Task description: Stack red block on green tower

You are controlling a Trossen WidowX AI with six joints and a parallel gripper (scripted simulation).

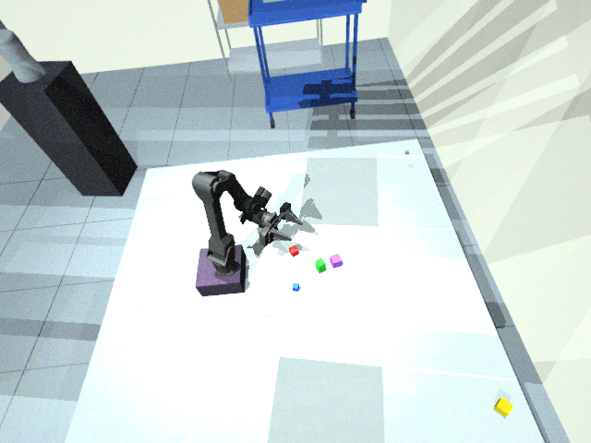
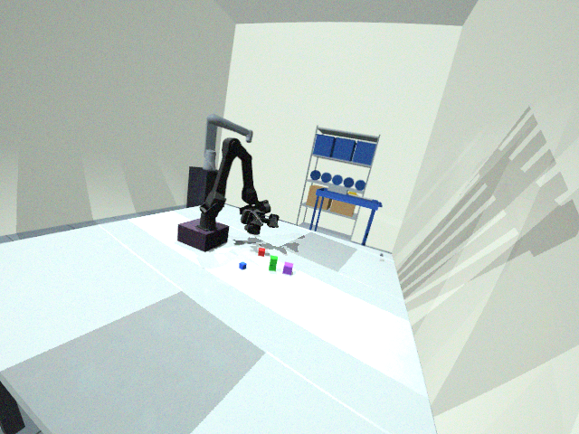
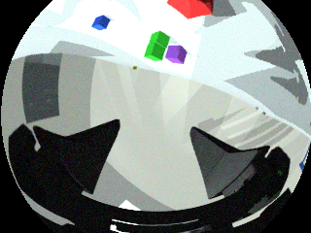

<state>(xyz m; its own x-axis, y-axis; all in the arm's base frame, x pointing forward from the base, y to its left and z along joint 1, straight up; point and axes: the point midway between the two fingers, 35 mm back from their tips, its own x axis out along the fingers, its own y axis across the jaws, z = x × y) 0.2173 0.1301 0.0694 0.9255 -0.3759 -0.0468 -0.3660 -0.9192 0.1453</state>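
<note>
The red block (image 1: 294,250) (image 2: 261,251) (image 3: 191,7) lies on the white table, cut off by the top edge of the wrist view. The green tower (image 1: 320,265) (image 2: 272,263) (image 3: 156,46) stands upright, two green blocks high, farther from the arm's base than the red block. My gripper (image 1: 296,232) (image 2: 264,225) (image 3: 155,127) is open, with nothing between its fingers. It hangs above the table, near the red block but not touching it.
A purple block (image 1: 336,260) (image 2: 288,268) (image 3: 176,54) stands close beside the green tower. A small blue block (image 1: 295,287) (image 2: 242,265) (image 3: 101,22) lies to the other side. A yellow block (image 1: 503,406) lies far off near the table's edge.
</note>
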